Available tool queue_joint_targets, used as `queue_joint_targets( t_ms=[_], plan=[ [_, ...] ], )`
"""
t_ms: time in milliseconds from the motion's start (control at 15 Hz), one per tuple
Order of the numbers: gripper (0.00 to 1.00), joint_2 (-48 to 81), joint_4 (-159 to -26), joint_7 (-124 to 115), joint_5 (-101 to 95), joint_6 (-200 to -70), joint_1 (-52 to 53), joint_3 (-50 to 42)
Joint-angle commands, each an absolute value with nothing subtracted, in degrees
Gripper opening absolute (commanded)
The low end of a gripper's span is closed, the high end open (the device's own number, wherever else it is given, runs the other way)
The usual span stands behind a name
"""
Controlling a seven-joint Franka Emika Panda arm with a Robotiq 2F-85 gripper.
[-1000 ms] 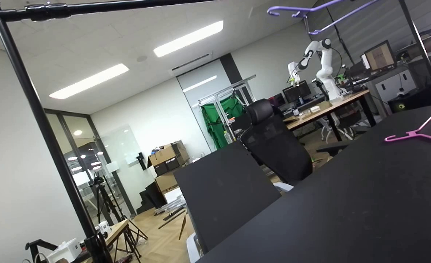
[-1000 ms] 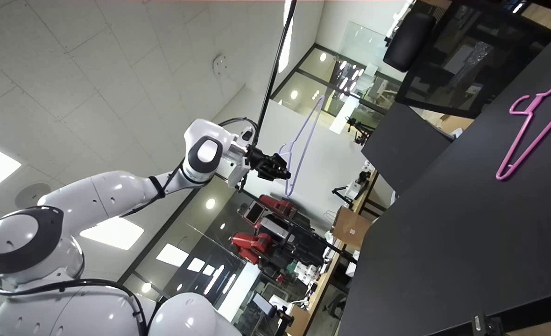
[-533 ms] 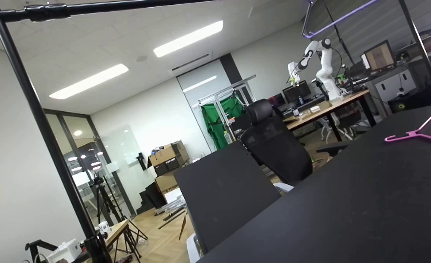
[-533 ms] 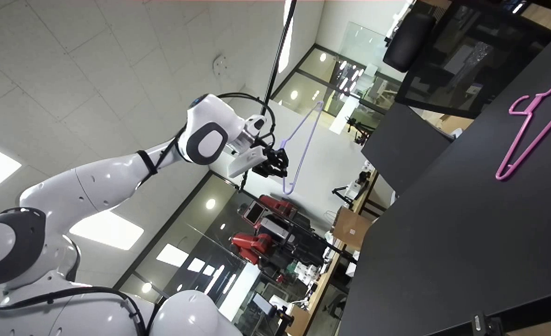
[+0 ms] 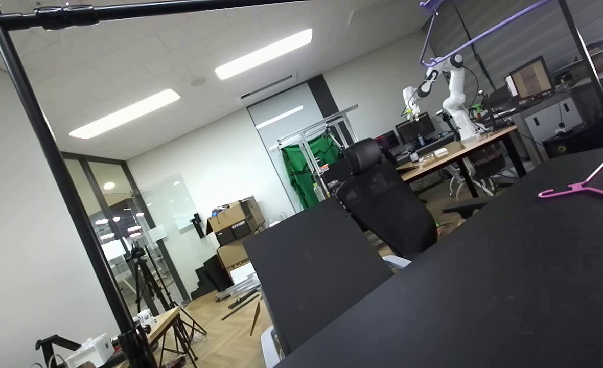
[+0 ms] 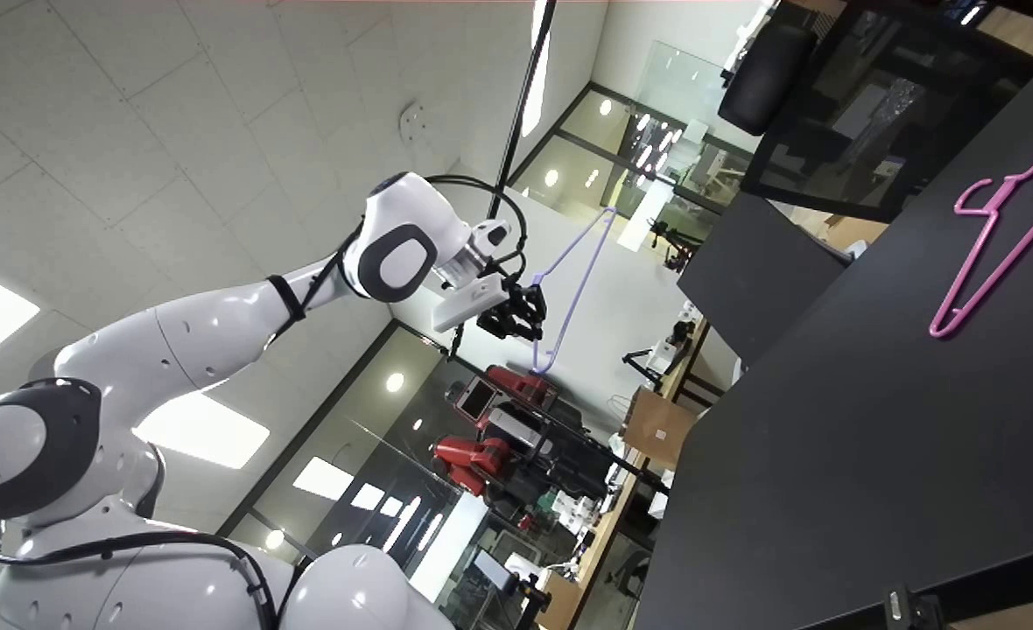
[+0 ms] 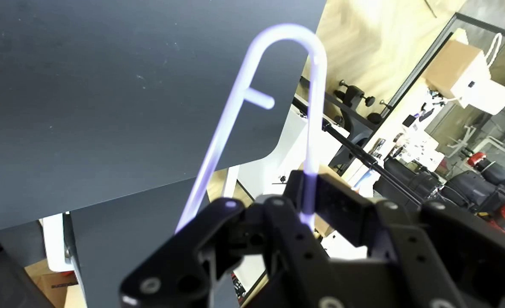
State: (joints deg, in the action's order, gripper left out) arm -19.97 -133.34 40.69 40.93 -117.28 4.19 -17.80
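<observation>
We read robotics lab in exterior views: white robot arm on wooden bench, red robot, monitor, tripod, mesh office chair, green cloth, stacked cardboard boxes, glazed partition.

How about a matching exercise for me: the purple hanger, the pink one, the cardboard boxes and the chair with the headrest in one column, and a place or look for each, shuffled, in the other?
1. Purple hanger
2. Pink hanger
3. Cardboard boxes
4. Chair with a headrest

A. Stacked near the white wall
B. Black, with a see-through back
C. Clamped in the gripper
D. Lying on the black table

Pairs: 1-C, 2-D, 3-A, 4-B
</observation>
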Motion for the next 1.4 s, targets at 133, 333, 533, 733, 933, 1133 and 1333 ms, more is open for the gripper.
queue_joint_targets(
  t_ms=[133, 333, 533, 733, 933, 1133, 1333],
  plan=[
    [0.16, -19.65, -133.15, 41.23, 41.68, -116.64, 1.70, -15.65],
    [0.16, -19.65, -133.15, 41.25, 41.68, -116.64, 1.70, -15.65],
    [0.16, -19.65, -133.14, 41.26, 41.68, -116.63, 1.70, -15.65],
    [0.16, -19.65, -133.14, 41.26, 41.68, -116.63, 1.70, -15.65],
    [0.16, -19.65, -133.14, 41.27, 41.68, -116.63, 1.70, -15.65],
    [0.16, -19.65, -133.14, 41.28, 41.68, -116.63, 1.70, -15.65],
    [0.04, -17.90, -131.12, 42.28, 43.24, -115.06, 1.49, -15.95]
  ],
)
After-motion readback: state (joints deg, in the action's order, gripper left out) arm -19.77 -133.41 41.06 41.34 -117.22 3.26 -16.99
